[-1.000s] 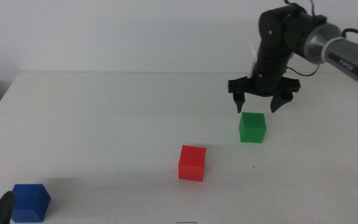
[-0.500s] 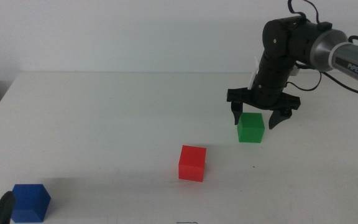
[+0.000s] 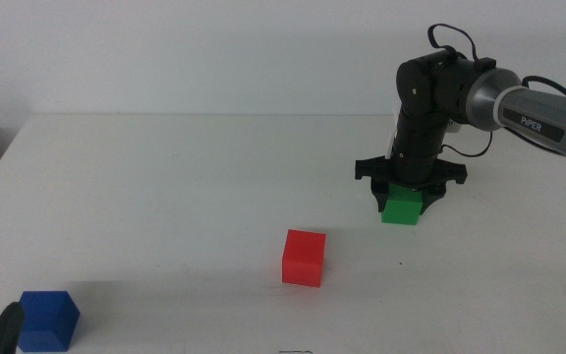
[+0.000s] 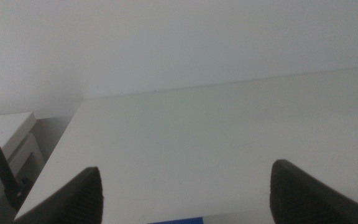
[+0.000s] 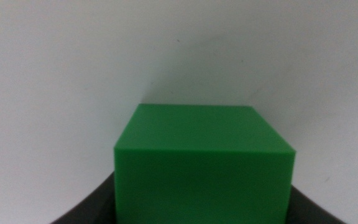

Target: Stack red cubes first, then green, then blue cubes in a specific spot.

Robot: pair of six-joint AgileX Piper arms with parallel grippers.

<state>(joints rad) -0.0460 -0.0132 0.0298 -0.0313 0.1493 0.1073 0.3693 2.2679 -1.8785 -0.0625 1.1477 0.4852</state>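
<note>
Right gripper (image 3: 408,194): down over the small matte green cube (image 3: 401,208), jaws now closed onto its sides by the look of it
Left gripper (image 4: 185,193): parked at the table's near-left corner, jaws wide apart, nothing in them
Small matte red cube (image 3: 304,258): alone mid-table, nothing on top
Dark-blue solid cube (image 3: 48,320): near-left corner, well apart from the others
Progress: no stacking so far, all three cubes separate; green onto red, then blue, all left
</note>
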